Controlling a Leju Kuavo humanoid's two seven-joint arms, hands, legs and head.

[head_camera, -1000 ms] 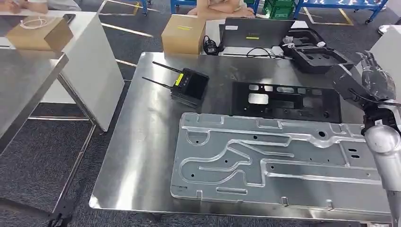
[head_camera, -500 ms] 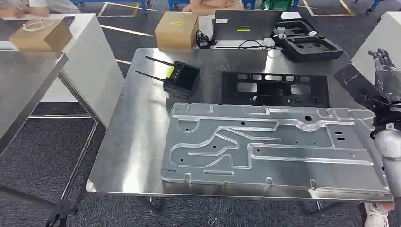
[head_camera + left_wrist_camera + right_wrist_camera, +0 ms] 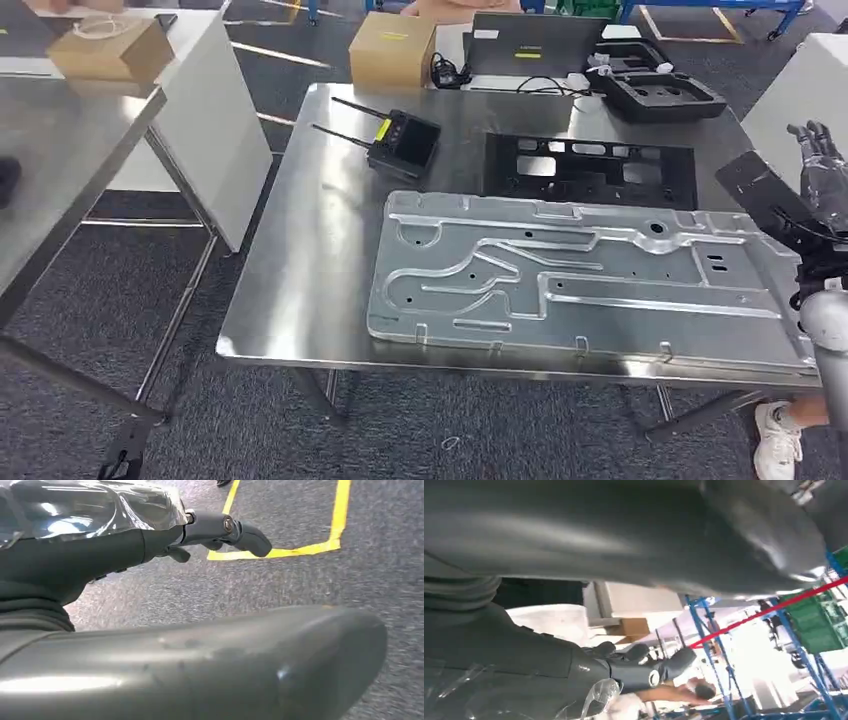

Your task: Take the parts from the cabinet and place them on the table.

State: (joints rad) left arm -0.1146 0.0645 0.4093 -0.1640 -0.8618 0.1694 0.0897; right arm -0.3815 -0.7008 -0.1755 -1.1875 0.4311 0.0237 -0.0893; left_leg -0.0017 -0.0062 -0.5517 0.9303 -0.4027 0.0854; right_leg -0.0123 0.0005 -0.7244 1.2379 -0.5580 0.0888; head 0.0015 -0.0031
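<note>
Head view: the right hand [image 3: 818, 170] is cut by the right edge, empty, above the steel table's [image 3: 300, 270] right end. A large embossed silver metal panel [image 3: 590, 285] lies near.

Left wrist view: the left hand [image 3: 150, 540] hangs empty, fingers loosely apart.

Right wrist view: blurred; hand empty.
</note>
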